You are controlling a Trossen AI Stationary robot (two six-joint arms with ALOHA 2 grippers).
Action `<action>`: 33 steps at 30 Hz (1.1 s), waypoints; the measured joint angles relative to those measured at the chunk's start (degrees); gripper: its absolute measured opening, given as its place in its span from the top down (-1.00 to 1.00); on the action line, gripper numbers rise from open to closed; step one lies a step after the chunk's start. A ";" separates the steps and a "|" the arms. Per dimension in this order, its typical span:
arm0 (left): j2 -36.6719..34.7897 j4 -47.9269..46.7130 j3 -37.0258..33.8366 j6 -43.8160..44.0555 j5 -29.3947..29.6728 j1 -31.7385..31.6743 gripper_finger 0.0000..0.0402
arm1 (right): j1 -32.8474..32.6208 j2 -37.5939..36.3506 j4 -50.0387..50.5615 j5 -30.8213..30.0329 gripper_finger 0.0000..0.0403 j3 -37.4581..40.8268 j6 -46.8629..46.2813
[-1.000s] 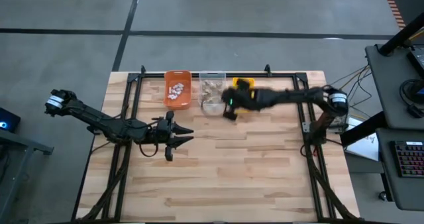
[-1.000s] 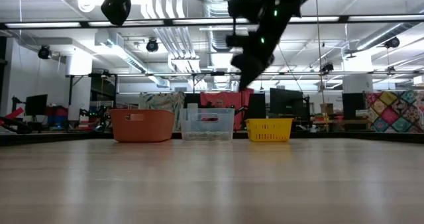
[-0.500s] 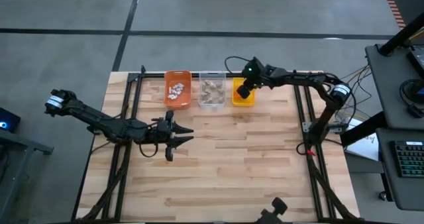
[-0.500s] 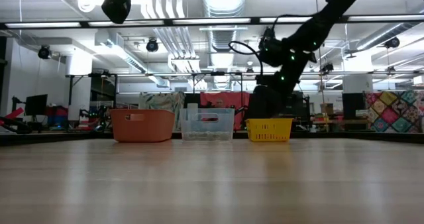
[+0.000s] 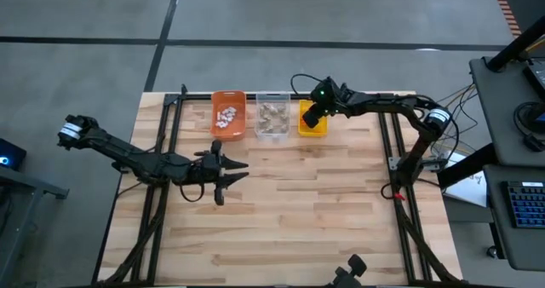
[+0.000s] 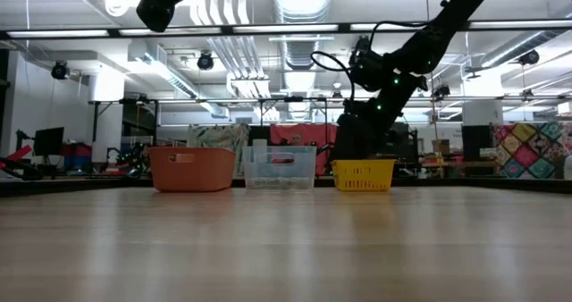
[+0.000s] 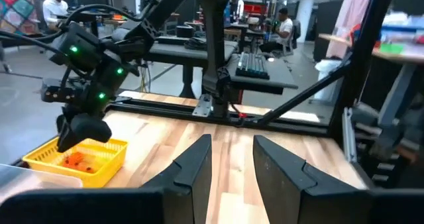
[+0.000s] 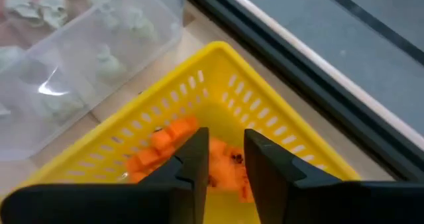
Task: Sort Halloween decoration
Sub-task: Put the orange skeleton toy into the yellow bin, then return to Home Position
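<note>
Right pincer (image 8: 222,159) hangs right over the yellow bin (image 8: 278,85), fingers parted and empty, orange trinkets (image 8: 165,144) already lying inside — best lift straight up clear of the rim, while the left pincer (image 5: 223,170) waits part-open over the bench's left side

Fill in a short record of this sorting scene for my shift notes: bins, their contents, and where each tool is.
orange bin: white trinkets
clear bin: grey-tan trinkets
yellow bin: orange trinkets
right tool: above the yellow bin, fingers parted, nothing between them
left tool: over bare table, away from the bins, fingers parted, holding nothing
loose trinkets on table: none visible
</note>
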State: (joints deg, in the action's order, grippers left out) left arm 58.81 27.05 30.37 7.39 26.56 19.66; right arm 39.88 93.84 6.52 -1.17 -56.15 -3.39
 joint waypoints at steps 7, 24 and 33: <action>-1.72 -6.19 0.00 -2.49 0.56 0.00 0.53 | -0.96 -1.36 -0.79 2.09 0.49 0.19 1.13; -21.18 -17.62 -6.12 -8.36 2.65 -0.07 0.53 | -15.47 -21.97 -22.31 12.85 0.48 16.67 11.82; -33.10 -17.45 -13.18 -8.34 2.63 -0.07 0.53 | -15.78 -33.96 -23.14 17.92 0.48 25.23 12.32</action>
State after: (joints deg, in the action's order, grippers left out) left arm 25.71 9.61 17.19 -0.95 29.19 19.59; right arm 24.10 59.88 -16.61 16.75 -30.91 8.93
